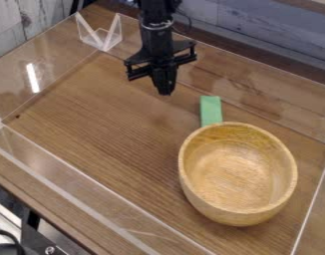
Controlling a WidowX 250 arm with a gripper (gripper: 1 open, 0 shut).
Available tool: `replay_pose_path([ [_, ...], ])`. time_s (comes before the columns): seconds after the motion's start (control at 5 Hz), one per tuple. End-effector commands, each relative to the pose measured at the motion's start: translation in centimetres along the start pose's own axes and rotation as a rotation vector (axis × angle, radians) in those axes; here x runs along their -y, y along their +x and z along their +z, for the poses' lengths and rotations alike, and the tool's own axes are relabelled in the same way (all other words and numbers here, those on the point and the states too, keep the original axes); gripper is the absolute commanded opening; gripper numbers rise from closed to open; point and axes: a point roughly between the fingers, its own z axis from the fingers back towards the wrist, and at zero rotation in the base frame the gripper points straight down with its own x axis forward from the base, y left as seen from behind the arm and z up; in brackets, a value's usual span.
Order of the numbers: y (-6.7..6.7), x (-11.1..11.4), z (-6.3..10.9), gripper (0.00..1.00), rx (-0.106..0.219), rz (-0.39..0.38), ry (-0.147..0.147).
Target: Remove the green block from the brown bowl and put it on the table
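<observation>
The green block lies flat on the table, just behind the rim of the brown bowl, whose hollow holds nothing. My gripper hangs pointing down, a short way to the left of the block and behind it. Its fingers are shut together with nothing between them, and it is not touching the block.
Low clear acrylic walls run around the table's edges. A small clear stand sits at the back left corner. A pale planked wall rises behind the table.
</observation>
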Motion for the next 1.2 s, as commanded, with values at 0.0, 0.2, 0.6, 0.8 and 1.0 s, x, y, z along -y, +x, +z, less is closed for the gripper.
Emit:
replay_pose_path([
  [0.0, 0.9, -0.4, 2.4, 0.0, 0.038, -0.057, -0.067],
  [0.2, 1.1, -1.6, 3.9, 0.0, 0.037, -0.029, -0.068],
  [0.6, 0.8, -4.0, 5.8, 0.0, 0.053, 0.028, -0.044],
  [0.8, 0.7, -5.6, 6.3, 0.0, 0.077, 0.073, -0.027],
  [1.0, 1.7, -7.3, 6.4, 0.0, 0.092, 0.051, -0.014],
])
